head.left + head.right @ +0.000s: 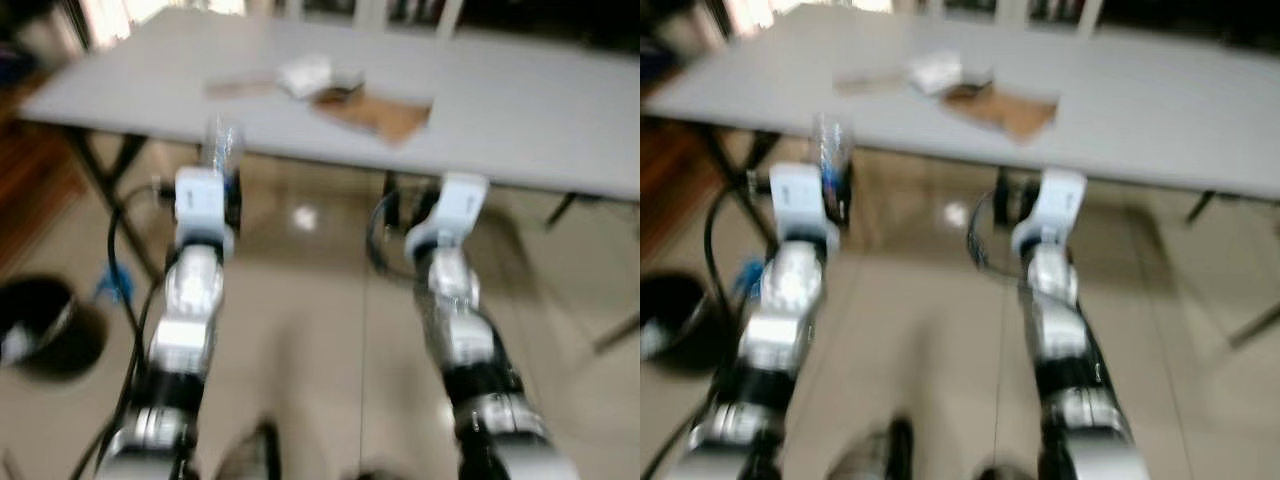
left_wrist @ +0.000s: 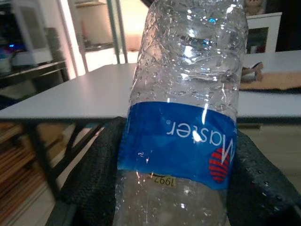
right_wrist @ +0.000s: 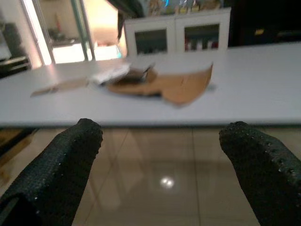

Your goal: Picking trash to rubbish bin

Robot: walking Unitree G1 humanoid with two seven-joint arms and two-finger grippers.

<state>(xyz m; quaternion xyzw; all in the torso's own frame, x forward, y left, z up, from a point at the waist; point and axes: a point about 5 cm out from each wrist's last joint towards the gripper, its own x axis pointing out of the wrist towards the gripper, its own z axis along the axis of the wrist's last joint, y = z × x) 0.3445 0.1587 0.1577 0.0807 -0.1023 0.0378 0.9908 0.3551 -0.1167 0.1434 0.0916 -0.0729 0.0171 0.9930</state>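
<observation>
Already the left gripper (image 1: 222, 165) is squeezed tight on a clear plastic bottle (image 2: 183, 117). Its two black fingers (image 2: 94, 174) press on both sides, right on the blue label, and I think that is the best spot because the bottle is smooth and round there and will not slip. The bottle stands up above the gripper, so it looks safe for the trip. Down low and off to the outer side of this gripper sits the black rubbish bin (image 1: 40, 325) on the floor. It is well apart from the bottle, so I think the robot must turn and walk to it before it can let go. Just ahead of the gripper is the edge of the grey table (image 1: 520, 110). Next comes the right gripper (image 3: 162, 155). Its fingers are spread wide and hold nothing. It hangs in front of the table edge, higher than the top. Ahead of it and lower down, on the table, lie a brown cardboard piece (image 3: 174, 84) and some crumpled white paper (image 3: 110, 73), touching each other. They look like more trash, so maybe this gripper is kept free for them.
</observation>
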